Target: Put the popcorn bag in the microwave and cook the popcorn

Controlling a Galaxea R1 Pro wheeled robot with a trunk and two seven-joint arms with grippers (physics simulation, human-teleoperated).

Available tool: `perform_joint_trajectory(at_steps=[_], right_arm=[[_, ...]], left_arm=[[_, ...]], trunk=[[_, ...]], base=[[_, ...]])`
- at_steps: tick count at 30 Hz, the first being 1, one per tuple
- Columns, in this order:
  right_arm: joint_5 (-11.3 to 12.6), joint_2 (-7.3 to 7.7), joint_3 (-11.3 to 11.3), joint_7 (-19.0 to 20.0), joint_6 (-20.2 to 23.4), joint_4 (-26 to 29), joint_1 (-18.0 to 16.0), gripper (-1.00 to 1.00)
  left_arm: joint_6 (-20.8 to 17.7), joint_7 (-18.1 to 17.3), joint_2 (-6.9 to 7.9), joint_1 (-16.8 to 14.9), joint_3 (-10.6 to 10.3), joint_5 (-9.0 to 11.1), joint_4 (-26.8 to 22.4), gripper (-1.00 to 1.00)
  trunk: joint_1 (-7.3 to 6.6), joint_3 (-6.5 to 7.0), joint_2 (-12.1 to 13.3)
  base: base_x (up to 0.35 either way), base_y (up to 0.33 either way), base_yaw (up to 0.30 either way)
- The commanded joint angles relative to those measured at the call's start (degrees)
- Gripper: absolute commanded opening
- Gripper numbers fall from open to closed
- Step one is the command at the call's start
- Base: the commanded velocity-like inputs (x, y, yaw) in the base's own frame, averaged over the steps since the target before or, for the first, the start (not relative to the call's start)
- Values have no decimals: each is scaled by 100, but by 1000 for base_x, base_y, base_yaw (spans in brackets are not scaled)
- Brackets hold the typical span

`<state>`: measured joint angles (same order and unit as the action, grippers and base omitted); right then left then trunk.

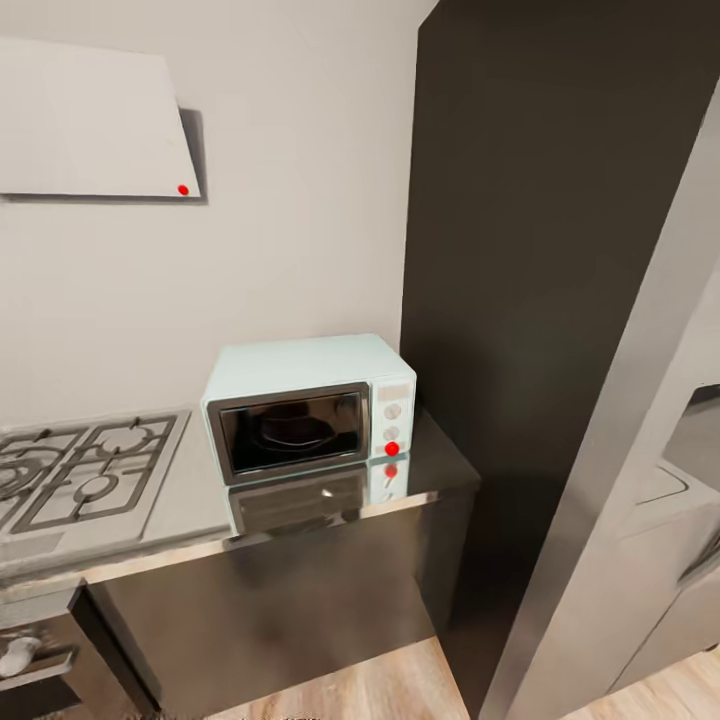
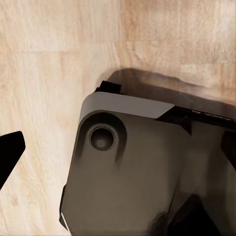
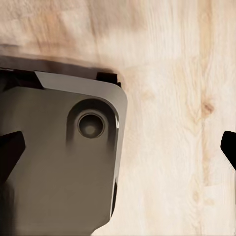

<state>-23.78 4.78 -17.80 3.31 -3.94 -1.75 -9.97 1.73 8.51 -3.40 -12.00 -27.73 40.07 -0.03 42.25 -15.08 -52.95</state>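
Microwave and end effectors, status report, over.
Microwave on countertop, door shut, beside gas hob. Right end effector open, over wood floor. Left fingertip visible, state unclear.

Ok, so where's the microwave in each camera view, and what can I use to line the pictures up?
Head view: the microwave stands at centre on the countertop, right of the gas hob, door shut.
Left wrist view: this one looks down at the wooden floor and the robot's grey base.
Right wrist view: likewise, floor and base.
Shared landmark: the wooden floor, along the head view's bottom edge.
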Motion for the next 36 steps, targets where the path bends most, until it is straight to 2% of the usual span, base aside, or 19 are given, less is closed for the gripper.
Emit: perform_joint_trajectory(at_steps=[1, 23, 36], right_arm=[[-40, 7, -50, 11, -36, -18, -7, 100], [-47, 40, -49, 3, -98, -10, -5, 100], [-73, 58, -49, 11, -115, -10, -5, 100]], left_arm=[[13, 19, -3, -4, -48, 44, 3, 100], [3, 10, -3, -4, -47, 35, 3, 100], [11, 10, -3, -4, -39, 36, 3, 100]], trunk=[[0, -7, -5], [0, -7, -5], [0, -7, -5]], base=[[0, 0, 272], [0, 0, 270], [0, 0, 30]])
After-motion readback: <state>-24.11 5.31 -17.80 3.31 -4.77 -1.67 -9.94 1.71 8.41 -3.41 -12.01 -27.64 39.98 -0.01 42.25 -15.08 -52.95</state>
